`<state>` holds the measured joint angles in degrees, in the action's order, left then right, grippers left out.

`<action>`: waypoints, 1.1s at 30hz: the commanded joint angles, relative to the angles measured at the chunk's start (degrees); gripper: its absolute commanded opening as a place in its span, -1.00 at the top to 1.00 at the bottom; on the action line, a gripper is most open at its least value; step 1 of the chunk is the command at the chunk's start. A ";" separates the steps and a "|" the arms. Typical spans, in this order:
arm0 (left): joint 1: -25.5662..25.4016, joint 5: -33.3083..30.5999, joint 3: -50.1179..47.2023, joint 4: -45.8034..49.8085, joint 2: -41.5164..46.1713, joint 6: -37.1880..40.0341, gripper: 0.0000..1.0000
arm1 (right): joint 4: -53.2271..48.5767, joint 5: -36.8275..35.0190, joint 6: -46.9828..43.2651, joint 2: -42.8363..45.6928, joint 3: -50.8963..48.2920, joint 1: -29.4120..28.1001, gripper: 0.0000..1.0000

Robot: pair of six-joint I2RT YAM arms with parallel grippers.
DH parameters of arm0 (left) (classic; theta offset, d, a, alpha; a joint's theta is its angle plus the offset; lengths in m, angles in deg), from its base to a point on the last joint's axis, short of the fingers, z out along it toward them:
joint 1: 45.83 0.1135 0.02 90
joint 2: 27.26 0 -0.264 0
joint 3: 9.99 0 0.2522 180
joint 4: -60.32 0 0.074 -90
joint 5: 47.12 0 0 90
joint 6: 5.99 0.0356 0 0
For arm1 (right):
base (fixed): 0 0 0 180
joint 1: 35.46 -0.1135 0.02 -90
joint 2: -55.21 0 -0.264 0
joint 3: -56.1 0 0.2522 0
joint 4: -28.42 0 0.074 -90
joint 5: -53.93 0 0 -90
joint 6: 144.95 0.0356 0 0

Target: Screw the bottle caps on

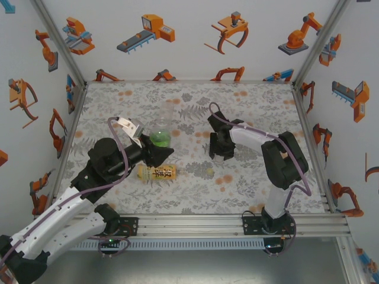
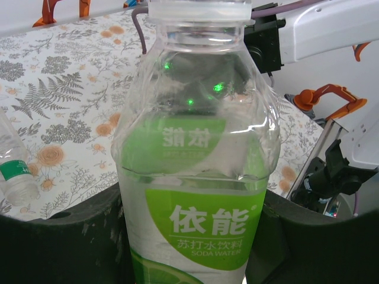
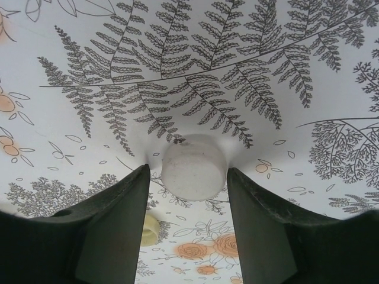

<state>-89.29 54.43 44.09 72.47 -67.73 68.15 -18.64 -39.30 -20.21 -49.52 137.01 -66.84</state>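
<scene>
progress: early, by my reading; no cap looks screwed on yet.
- green-label bottle [image 2: 198, 177]: upright, left of table middle. from above its neck looks open.
- amber bottle [image 1: 155, 172]: on its side, just near of the green-label one. neck end too small to read.
- clear bottle [image 2: 15, 174]: lying on the tablecloth [image 3: 266, 59], apart from the held one.

left gripper [image 2: 195, 254]: clamped on the green-label bottle's lower body, a finger on each side.

right gripper [image 3: 188, 177]: down at the cloth, right of middle, jaws apart astride the white cap [image 3: 194, 160]. one finger touches it or sits just beside, with a thin gap at the other. no firm grip that i can tell.

left to do: take up the cap, carry it to the held bottle, thread it on, then do the other bottles.
</scene>
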 commanded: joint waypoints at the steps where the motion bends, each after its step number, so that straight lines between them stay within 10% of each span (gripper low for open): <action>1: -0.10 0.09 -0.32 -0.67 0.50 1.18 0.99 | -1.98 -2.13 -0.92 -0.99 1.57 -0.53 -0.03; 33: -0.10 -0.84 -0.45 0.85 1.97 1.53 0.99 | -0.37 -4.24 -2.13 -1.88 0.63 -1.50 0.03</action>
<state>-89.32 54.15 43.74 73.46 -66.64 68.65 -19.49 -41.74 -21.69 -50.64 138.15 -67.97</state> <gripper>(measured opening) 0.537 0.491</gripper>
